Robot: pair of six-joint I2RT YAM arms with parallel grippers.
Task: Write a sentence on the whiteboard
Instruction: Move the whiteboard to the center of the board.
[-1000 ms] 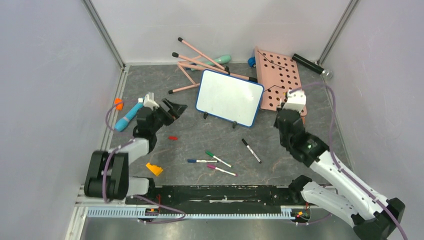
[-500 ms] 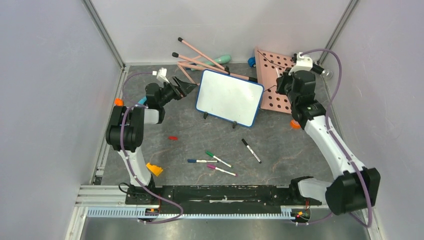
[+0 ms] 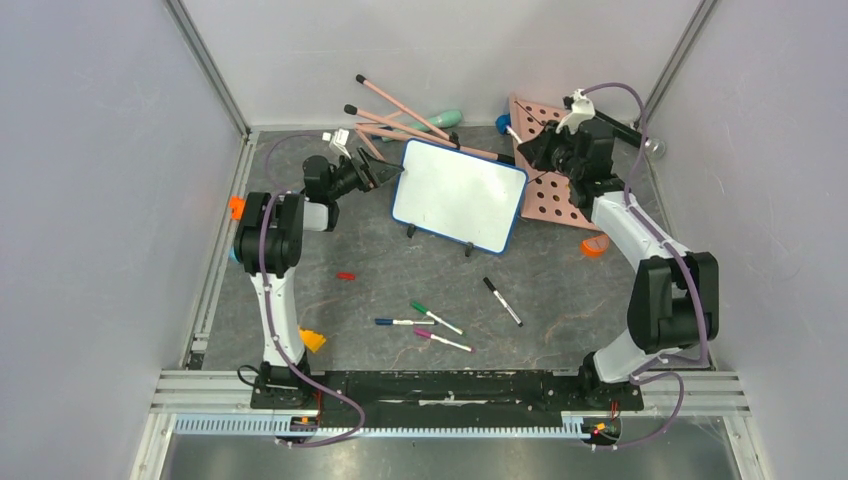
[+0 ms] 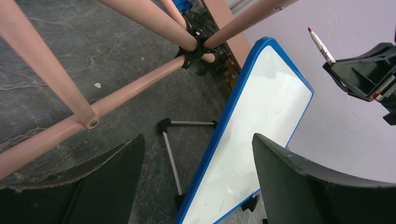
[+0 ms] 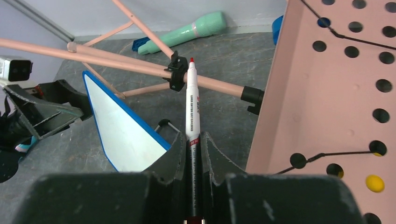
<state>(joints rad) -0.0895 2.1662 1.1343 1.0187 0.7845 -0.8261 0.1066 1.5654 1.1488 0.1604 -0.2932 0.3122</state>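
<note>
From above, the whiteboard (image 3: 458,195) stands propped on its little black feet at the far middle of the bench (image 3: 560,300). Its face leans back toward us and its long axis runs left to right, skewed a little so the right end sits nearer. We see no writing on it. The left gripper (image 3: 385,172) is just beside its far-left corner and the right gripper (image 3: 530,150) is off its far-right corner, over the pink pegboard (image 3: 565,180). We judge this to be the approach before the first stroke.

In the left wrist view, the left gripper (image 4: 198,137) has its jaws spread wide with nothing between them. The whiteboard (image 4: 252,140) shows at a slant beyond them, and we cannot tell whether they touch. The red marker (image 4: 320,44) juts from the right gripper (image 4: 359,77) past the far end.

In the right wrist view, the right gripper (image 5: 191,137) is clamped on the red marker (image 5: 192,100), uncapped. Its long axis runs straight out along the fingers, with the tip pointing at the pink rods (image 5: 140,60) rather than at the whiteboard (image 5: 119,128). The next move, in our view, calls for swinging the tip left and down onto the face, with the left gripper steadying the rim.
</note>
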